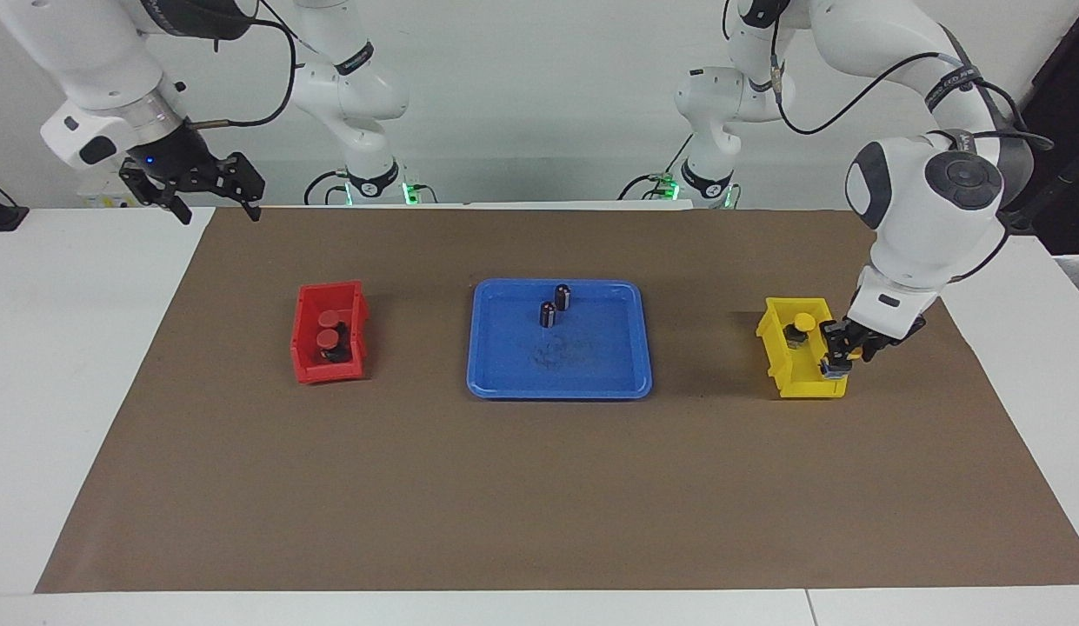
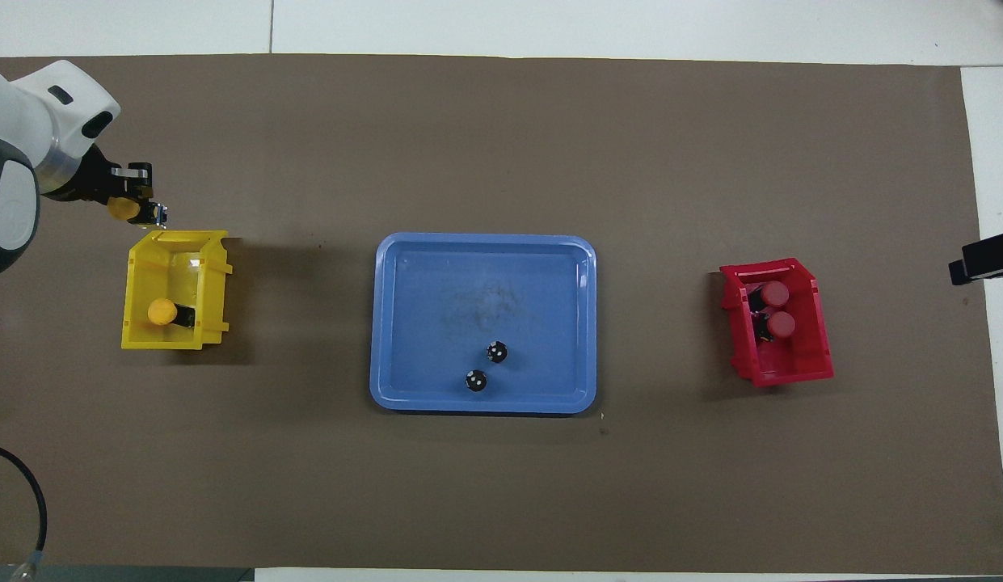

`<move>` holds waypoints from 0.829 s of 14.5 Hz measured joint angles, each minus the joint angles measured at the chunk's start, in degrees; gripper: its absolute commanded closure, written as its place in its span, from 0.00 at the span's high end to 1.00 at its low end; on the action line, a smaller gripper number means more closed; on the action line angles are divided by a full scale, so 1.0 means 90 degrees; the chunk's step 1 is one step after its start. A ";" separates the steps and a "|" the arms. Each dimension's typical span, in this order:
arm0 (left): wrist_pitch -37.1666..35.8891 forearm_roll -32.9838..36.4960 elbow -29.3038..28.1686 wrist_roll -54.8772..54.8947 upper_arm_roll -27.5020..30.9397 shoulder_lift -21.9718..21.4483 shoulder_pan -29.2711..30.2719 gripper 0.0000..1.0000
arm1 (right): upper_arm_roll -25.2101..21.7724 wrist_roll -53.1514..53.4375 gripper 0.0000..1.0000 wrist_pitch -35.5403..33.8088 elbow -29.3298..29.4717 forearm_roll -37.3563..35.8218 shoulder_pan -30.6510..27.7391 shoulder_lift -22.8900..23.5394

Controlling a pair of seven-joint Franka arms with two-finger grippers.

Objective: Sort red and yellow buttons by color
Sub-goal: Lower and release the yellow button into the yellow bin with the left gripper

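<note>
My left gripper (image 1: 839,355) is shut on a yellow button (image 2: 124,208) and holds it over the yellow bin's (image 1: 800,389) rim farthest from the robots. A second yellow button (image 1: 803,322) lies in that bin and also shows in the overhead view (image 2: 161,312). Two red buttons (image 1: 329,319) (image 1: 328,337) lie in the red bin (image 1: 306,348), and both show in the overhead view (image 2: 774,293) (image 2: 781,324). My right gripper (image 1: 217,196) is open and empty, and waits raised over the mat's edge at the right arm's end.
A blue tray (image 1: 591,365) sits mid-table between the bins. Two black cylinders with silver-dotted black tops (image 1: 562,296) (image 1: 548,314) stand in its part nearer the robots. A brown mat (image 1: 539,487) covers the table.
</note>
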 measured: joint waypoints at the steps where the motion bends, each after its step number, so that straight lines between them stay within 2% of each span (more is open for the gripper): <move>1: 0.0214 0.0002 -0.0224 0.0041 -0.0004 -0.0050 0.0040 0.01 | 0.0002 0.0000 1.00 0.0014 0.0032 -0.0010 0.0005 0.0015; 5: 0.0705 0.0003 -0.1013 0.0191 -0.0007 -0.0323 0.0138 0.01 | 0.0063 0.0000 1.00 0.0192 0.0054 -0.0058 0.0023 0.0048; 9: 0.0771 0.0003 -0.1341 0.0201 -0.0075 -0.0491 0.0131 0.01 | 0.0064 0.0000 1.00 0.0216 0.0085 -0.0068 0.0023 0.0054; 12: 0.1106 0.0003 -0.1622 0.0201 -0.0097 -0.0502 0.0129 0.01 | 0.0065 0.0020 1.00 0.0216 0.0088 -0.0068 0.0022 0.0057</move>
